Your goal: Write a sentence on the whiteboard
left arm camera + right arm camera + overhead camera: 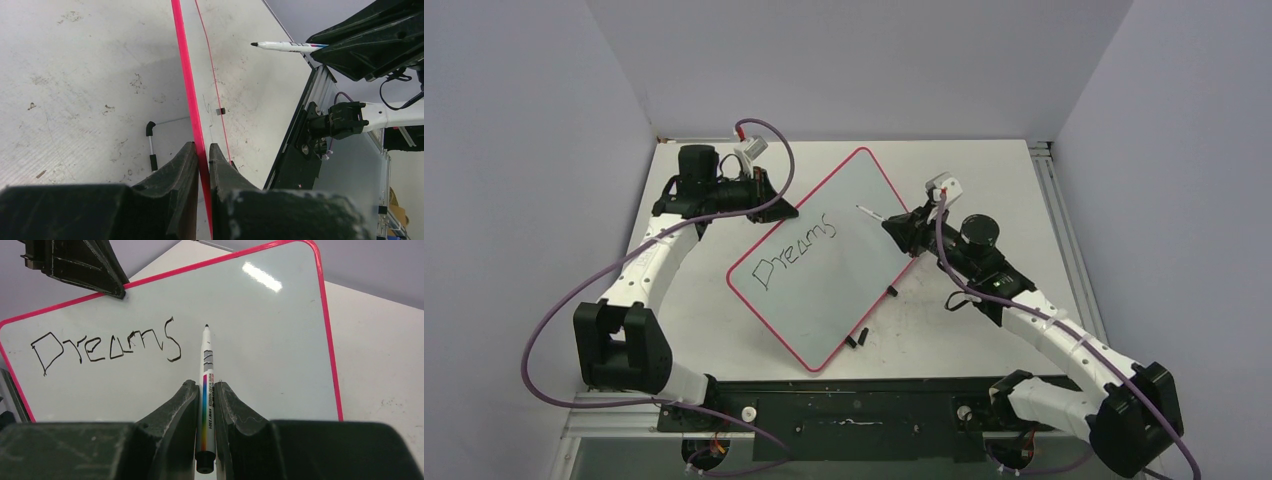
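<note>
You work on a scuffed white table (984,180) enclosed by plain grey walls (844,60). At left, the left tool (201,152) is pressed together on the pink rim of the whiteboard (844,290), along its far-left long edge. The whiteboard sits at table centre, its long axis running diagonally from near left to far right. The sentence (796,248) reads only "Dreams", in black, rising along that axis. Two small black feet (892,291) show beside the near-right edge. At right, the right tool (205,390) pinches a marker (206,370), its tip pointing left at the board just beyond the final "s". You cannot tell whether the tip touches.
</note>
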Controlling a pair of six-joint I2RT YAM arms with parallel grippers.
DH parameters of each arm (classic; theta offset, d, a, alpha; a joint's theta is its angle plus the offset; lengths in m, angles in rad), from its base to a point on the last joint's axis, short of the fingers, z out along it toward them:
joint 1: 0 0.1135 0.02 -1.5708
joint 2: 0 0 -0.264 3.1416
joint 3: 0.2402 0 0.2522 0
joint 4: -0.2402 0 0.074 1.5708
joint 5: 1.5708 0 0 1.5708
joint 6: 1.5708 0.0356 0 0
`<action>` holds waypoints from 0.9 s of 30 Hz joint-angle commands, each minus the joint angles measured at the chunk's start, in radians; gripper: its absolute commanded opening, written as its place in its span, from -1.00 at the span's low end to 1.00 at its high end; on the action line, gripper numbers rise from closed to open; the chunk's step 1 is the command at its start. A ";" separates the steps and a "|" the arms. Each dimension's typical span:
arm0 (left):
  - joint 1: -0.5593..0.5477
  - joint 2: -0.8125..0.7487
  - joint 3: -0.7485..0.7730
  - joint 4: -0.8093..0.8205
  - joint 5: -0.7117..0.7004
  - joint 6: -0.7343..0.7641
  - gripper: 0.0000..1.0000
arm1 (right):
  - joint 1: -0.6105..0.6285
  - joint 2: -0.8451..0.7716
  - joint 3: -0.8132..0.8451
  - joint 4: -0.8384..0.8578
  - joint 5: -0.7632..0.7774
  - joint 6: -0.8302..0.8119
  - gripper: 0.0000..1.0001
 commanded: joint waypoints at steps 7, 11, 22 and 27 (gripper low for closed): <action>-0.010 -0.028 -0.033 -0.049 0.081 0.030 -1.00 | -0.028 0.148 0.034 0.235 -0.062 -0.026 -0.89; -0.007 -0.026 -0.034 -0.046 0.085 0.027 -1.00 | -0.030 0.166 0.037 0.252 -0.039 -0.030 -0.89; -0.005 -0.025 -0.037 -0.042 0.089 0.027 -1.00 | -0.029 0.218 0.056 0.273 -0.068 -0.042 -0.89; -0.005 -0.024 -0.037 -0.043 0.090 0.026 -1.00 | -0.027 0.225 0.053 0.296 -0.081 -0.035 -0.89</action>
